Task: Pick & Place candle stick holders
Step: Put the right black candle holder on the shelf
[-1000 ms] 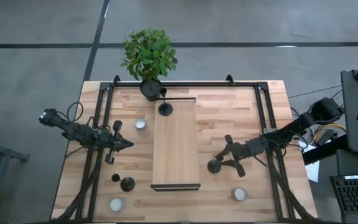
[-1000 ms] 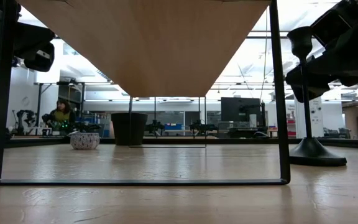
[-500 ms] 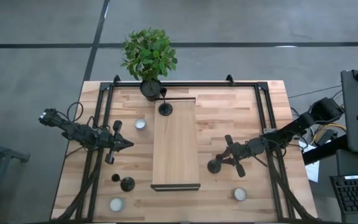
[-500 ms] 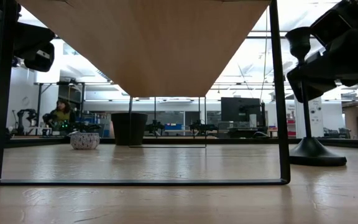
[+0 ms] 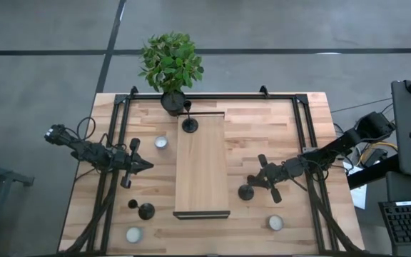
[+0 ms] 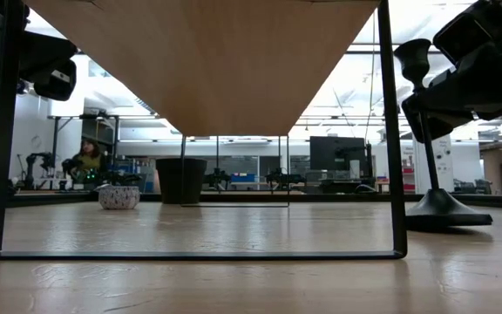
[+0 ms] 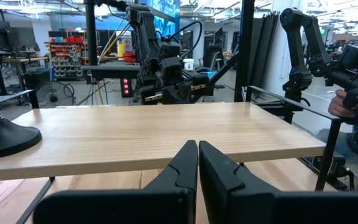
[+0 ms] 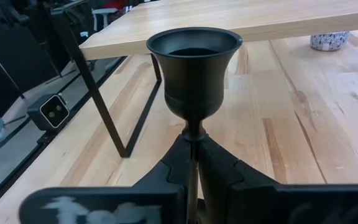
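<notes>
A black candle stick holder (image 6: 431,166) stands right of the raised wooden shelf (image 5: 201,168), with my right gripper (image 5: 253,184) shut on it; its cup (image 8: 194,62) fills the right wrist view. A second holder (image 5: 190,125) stands by its disc base on the shelf's far end, and its base shows in the left wrist view (image 7: 5,137). A third holder (image 5: 146,211) stands on the table near the shelf's near left corner. My left gripper (image 5: 147,165) is shut and empty, left of the shelf, its fingers (image 7: 197,163) level with the shelf top. My right gripper pinches the holder's thin stem just below the cup (image 8: 192,134) between its two fingers. The fingers come roughly level from the table's right and lie across the stem. The holder leans with its cup toward the table's left, and its base (image 6: 447,218) is on the table, mostly by its left edge.
A black plant pot (image 5: 173,102) stands at the far edge behind the shelf. White tealights lie left of the shelf (image 5: 161,143), at the near left (image 5: 133,234) and at the near right (image 5: 275,223). Black frame rails (image 5: 307,143) run along both sides of the table.
My right gripper has tipped the held holder. Its cup has swung toward the table's left, while the base has stayed at its place on the table with its right edge a little raised.
</notes>
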Controlling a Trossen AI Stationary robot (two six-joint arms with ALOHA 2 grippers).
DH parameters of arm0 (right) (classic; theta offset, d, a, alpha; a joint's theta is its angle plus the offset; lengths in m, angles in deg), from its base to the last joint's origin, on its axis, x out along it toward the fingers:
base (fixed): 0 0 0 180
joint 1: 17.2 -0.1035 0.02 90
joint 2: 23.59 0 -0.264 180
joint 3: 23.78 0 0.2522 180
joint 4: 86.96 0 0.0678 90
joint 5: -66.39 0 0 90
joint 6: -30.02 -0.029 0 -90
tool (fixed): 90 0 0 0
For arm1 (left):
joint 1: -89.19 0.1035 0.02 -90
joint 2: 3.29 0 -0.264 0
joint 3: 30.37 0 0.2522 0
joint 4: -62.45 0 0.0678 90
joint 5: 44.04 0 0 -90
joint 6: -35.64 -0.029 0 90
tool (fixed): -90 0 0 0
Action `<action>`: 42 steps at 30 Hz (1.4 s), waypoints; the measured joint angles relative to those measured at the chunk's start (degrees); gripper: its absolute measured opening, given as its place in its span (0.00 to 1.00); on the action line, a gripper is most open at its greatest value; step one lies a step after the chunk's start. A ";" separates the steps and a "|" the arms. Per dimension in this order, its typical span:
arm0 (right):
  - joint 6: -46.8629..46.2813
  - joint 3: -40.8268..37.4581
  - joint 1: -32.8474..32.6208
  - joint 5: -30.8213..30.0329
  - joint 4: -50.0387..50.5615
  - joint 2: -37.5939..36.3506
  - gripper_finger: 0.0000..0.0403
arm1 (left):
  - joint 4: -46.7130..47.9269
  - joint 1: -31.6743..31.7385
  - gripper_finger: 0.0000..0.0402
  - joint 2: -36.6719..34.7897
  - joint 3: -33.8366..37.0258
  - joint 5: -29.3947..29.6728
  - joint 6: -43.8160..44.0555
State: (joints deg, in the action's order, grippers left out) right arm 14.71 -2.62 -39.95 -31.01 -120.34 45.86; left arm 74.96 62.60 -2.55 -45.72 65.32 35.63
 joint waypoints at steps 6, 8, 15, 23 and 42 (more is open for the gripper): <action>0.16 -0.02 0.00 -0.10 0.05 -0.07 0.04 | 0.00 -0.01 0.03 0.00 0.00 0.00 0.01; 0.29 -0.01 0.00 -0.78 0.05 -0.07 0.04 | 0.00 0.00 0.03 0.01 0.00 -0.01 0.00; 2.03 -0.04 0.04 -4.16 0.51 -0.49 0.04 | 0.00 -0.01 0.03 0.01 0.00 0.01 0.01; 3.99 -0.07 0.81 -7.79 4.24 -6.32 0.04 | 0.00 -0.01 0.03 0.01 0.00 0.00 0.01; 9.87 2.34 15.53 -4.11 22.95 -21.09 0.04 | 0.00 0.00 0.03 0.01 0.00 0.00 0.01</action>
State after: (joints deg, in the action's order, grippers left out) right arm 24.58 -0.28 -24.42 -35.12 -97.39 24.77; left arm 74.96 62.60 -2.54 -45.72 65.32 35.64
